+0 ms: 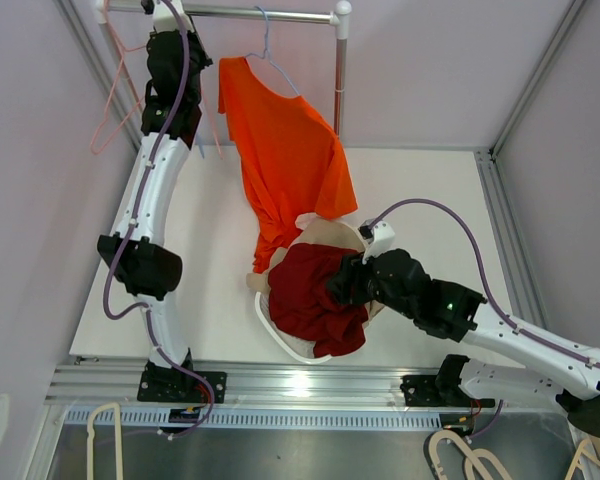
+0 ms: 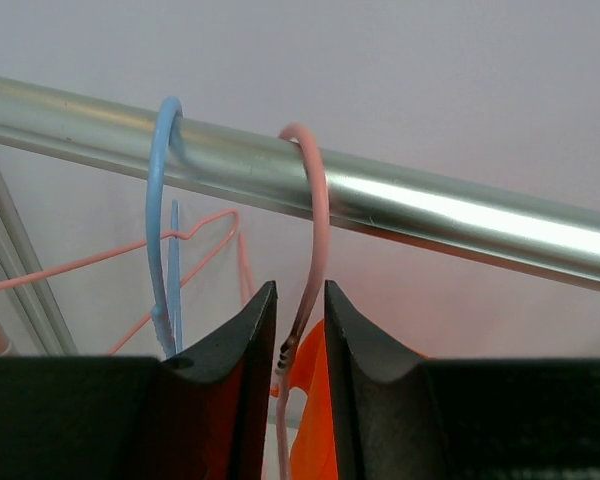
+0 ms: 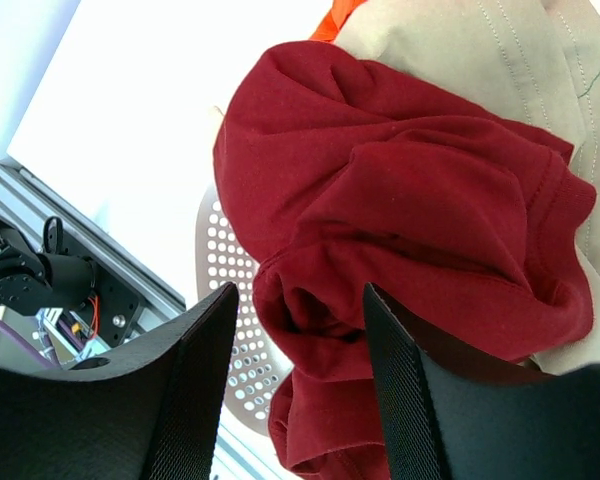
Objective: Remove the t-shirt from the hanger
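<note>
- The orange cotton t-shirt (image 1: pixel 285 150) is the only one on a hanger. It hangs from a thin pale-blue wire hanger (image 1: pixel 267 42) on the round metal rail (image 1: pixel 250 13), and its lower end trails down to the far edge of the white perforated plastic basket (image 1: pixel 280 345) on the bench (image 1: pixel 210 300).
- The left gripper (image 2: pixel 299 290) is up at the rail with its jaws narrowly apart. They straddle the neck of a pink wire hook (image 2: pixel 318 200) without visibly pinching it.
- Risk: that pink hook may not belong to the orange shirt's hanger; I cannot tell. Closing and pulling there could lift the wrong hanger off the rail.
- A blue wire hook (image 2: pixel 156 220) sits just beside the pink one, so a sideways move could knock or tangle the two.
- The right gripper (image 3: pixel 300 292) hovers just over a crumpled dark red t-shirt (image 3: pixel 410 180) in the basket. Its jaws are wide and hold nothing.
- Risk: closing here would likely catch the red shirt rather than the orange one.
- Risk: the orange hem lies against the basket's heap, beside a beige garment (image 3: pixel 500 60). A pull on it could drag that cloth out or shift the basket.
- Risk: a hard downward pull with the hanger unheld could unhook it from the rail, or stretch the collar over its shoulders.
- In the way are the left arm, close beside the orange shirt, the rack's right upright post (image 1: pixel 340 70) on its other side, and an empty pink wire hanger (image 1: pixel 104 110) at the rail's left end.
</note>
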Robot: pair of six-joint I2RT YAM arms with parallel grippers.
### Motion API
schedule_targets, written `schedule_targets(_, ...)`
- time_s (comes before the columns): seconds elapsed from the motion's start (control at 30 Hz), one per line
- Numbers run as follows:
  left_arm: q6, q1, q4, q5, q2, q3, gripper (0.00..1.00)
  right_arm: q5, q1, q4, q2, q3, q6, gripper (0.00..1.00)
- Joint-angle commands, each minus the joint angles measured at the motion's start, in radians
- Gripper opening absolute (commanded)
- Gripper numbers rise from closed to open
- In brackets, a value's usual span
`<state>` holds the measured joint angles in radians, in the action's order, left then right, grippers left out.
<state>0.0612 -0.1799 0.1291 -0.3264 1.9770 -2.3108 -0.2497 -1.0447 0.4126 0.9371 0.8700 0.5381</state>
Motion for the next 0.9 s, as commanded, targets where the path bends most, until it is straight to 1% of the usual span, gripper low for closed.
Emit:
schedule_targets(0.0, 0.006, 0.007, -0.034, 0.013, -0.032, -0.053, 0.29, -0.014, -0.006, -0.043, 0.000, 0.032, -0.018, 0.58)
schedule_targets(0.07, -0.003, 0.007, -0.036, 0.020, -0.049, -0.052, 0.19, -0.010, -0.006, -0.047, 0.006, 0.030, -0.020, 0.57)
schedule_targets(0.13, -0.011, 0.007, -0.036, 0.006, -0.058, -0.052, 0.19, -0.007, -0.006, -0.051, 0.006, 0.029, -0.020, 0.57)
schedule_targets(0.2, -0.012, 0.007, -0.029, -0.005, -0.066, -0.053, 0.29, -0.006, -0.006, -0.055, 0.003, 0.026, -0.020, 0.58)
schedule_targets(0.27, -0.005, 0.003, -0.008, 0.007, -0.090, -0.042, 0.35, -0.006, -0.006, -0.055, 0.002, 0.026, -0.023, 0.59)
schedule_targets(0.33, -0.018, -0.010, -0.009, -0.017, -0.112, -0.024, 0.38, -0.010, -0.006, -0.055, 0.003, 0.023, -0.026, 0.60)
schedule_targets(0.37, -0.036, -0.019, -0.019, -0.048, -0.133, -0.032, 0.44, -0.010, -0.006, -0.058, 0.003, 0.021, -0.027, 0.61)
schedule_targets(0.4, -0.056, -0.047, -0.028, -0.081, -0.142, -0.029, 0.46, -0.011, -0.005, -0.060, 0.002, 0.017, -0.027, 0.61)
schedule_targets(0.43, -0.125, -0.061, -0.040, -0.159, -0.150, -0.030, 0.47, -0.010, -0.006, -0.063, 0.002, 0.015, -0.027, 0.61)
schedule_targets(0.47, -0.158, -0.078, -0.054, -0.196, -0.158, -0.030, 0.50, -0.008, -0.006, -0.069, 0.002, 0.014, -0.026, 0.62)
schedule_targets(0.53, -0.198, -0.118, -0.069, -0.243, -0.182, -0.032, 0.51, -0.003, -0.006, -0.074, -0.001, 0.004, -0.024, 0.62)
schedule_targets(0.6, -0.192, -0.151, -0.046, -0.270, -0.210, -0.027, 0.52, -0.002, -0.005, -0.078, 0.000, 0.000, -0.018, 0.63)
schedule_targets(0.63, -0.186, -0.164, -0.037, -0.272, -0.216, -0.024, 0.54, 0.001, -0.006, -0.081, 0.002, -0.005, -0.018, 0.63)
schedule_targets(0.67, -0.182, -0.188, -0.034, -0.292, -0.219, -0.022, 0.61, 0.006, -0.006, -0.084, 0.002, -0.006, -0.017, 0.64)
schedule_targets(0.7, -0.176, -0.200, -0.022, -0.307, -0.224, -0.024, 0.64, 0.007, -0.008, -0.086, 0.002, -0.008, -0.015, 0.66)
schedule_targets(0.73, -0.143, -0.208, -0.008, -0.310, -0.222, -0.018, 0.65, 0.009, -0.008, -0.086, 0.000, -0.009, -0.013, 0.66)
schedule_targets(0.77, -0.115, -0.219, 0.013, -0.277, -0.222, -0.022, 0.67, 0.010, -0.008, -0.086, -0.001, -0.011, -0.013, 0.67)
schedule_targets(0.87, -0.014, -0.240, 0.076, -0.255, -0.205, -0.019, 0.68, 0.010, -0.011, -0.084, -0.007, -0.016, -0.009, 0.69)
